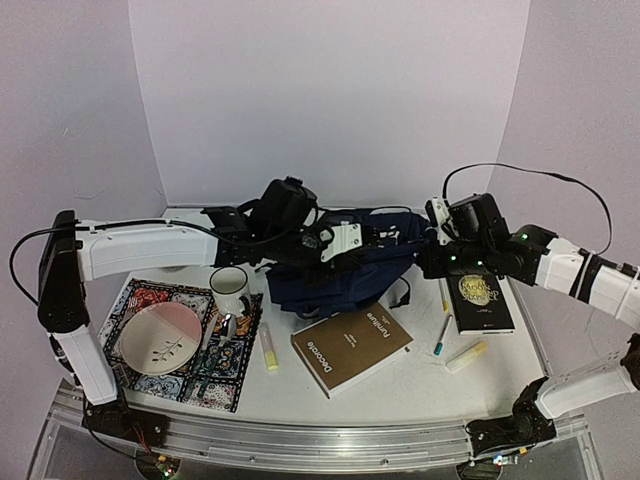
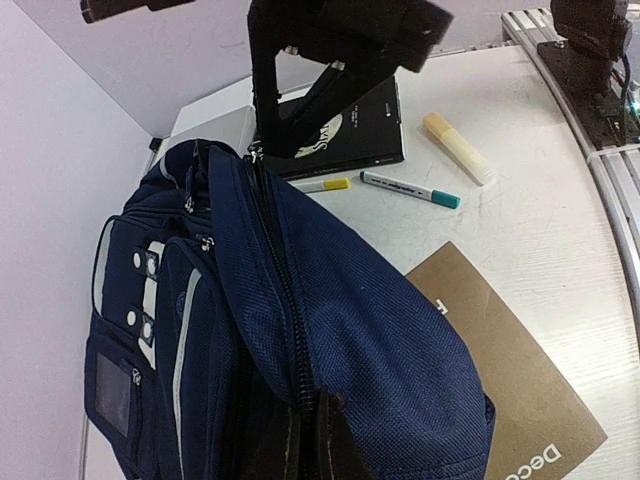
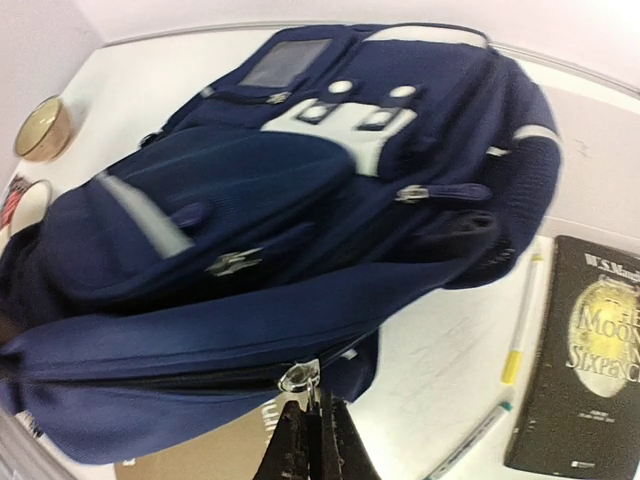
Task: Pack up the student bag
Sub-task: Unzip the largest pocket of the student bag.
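Observation:
The student bag (image 1: 345, 278), dark navy with white stripe trim, lies on its side in the middle of the table. My left gripper (image 1: 352, 245) comes in from the left onto the bag's top. In the left wrist view it (image 2: 307, 400) is shut on the bag's fabric right at the main zipper line. My right gripper (image 1: 428, 258) is at the bag's right end. In the right wrist view it (image 3: 310, 400) is shut on the pull tab hanging from the silver zipper slider (image 3: 300, 376). The bag's front pockets and grey-blue panel (image 3: 285, 62) face away from the table.
A brown book (image 1: 350, 348) lies in front of the bag and a black book (image 1: 480, 298) to its right. A teal-capped marker (image 1: 441, 337), a pale stick (image 1: 465, 356) and a yellow highlighter (image 1: 268, 348) lie loose. A mug (image 1: 229, 285) and a plate (image 1: 158, 337) sit on a patterned mat (image 1: 215, 375) at left.

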You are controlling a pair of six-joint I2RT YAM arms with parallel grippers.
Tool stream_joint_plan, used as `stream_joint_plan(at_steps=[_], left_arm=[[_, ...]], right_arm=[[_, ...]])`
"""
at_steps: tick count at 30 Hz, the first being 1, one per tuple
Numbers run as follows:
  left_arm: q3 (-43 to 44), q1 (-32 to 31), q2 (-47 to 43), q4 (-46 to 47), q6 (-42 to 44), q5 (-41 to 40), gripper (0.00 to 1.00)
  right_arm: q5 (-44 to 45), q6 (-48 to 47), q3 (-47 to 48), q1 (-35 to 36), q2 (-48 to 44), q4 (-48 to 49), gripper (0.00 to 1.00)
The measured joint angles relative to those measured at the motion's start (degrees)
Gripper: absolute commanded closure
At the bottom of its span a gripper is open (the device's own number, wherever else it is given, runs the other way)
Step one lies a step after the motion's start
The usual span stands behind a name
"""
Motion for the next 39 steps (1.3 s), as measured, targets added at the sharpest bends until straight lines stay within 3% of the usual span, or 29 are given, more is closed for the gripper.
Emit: stream_joint_plan(at_steps=[12,20,28,31,39], left_arm=[[-2.5,0.4,-6.2,-1.6,-1.0,0.8,1.00],[-3.0,1.2,-6.4,-1.5,-4.6,1.3,1.00],[-0.1,1.1,-2.6,-0.4,-13.4,-0.1,1.00],[2.6,0.9,1.0,0.2,-17.2,-2.1,1.00],[11.8,0.4,11.3,1.0,-27.2,-7.6,1.00]], right_arm=[[1.1,-3.4,0.7,-7.5,7.5,3.6,1.00],[-2.1,-7.1,9.3,-8.0,16.8,6.0,0.99],[-4.8,-7.7,16.3,-8.7,22.5,6.9,0.67],[-5.4,-5.9,15.9,-9.2,21.3,7.0,0.60],[-9.7,3.0,4.6,-8.7,5.3,8.5,0.34]])
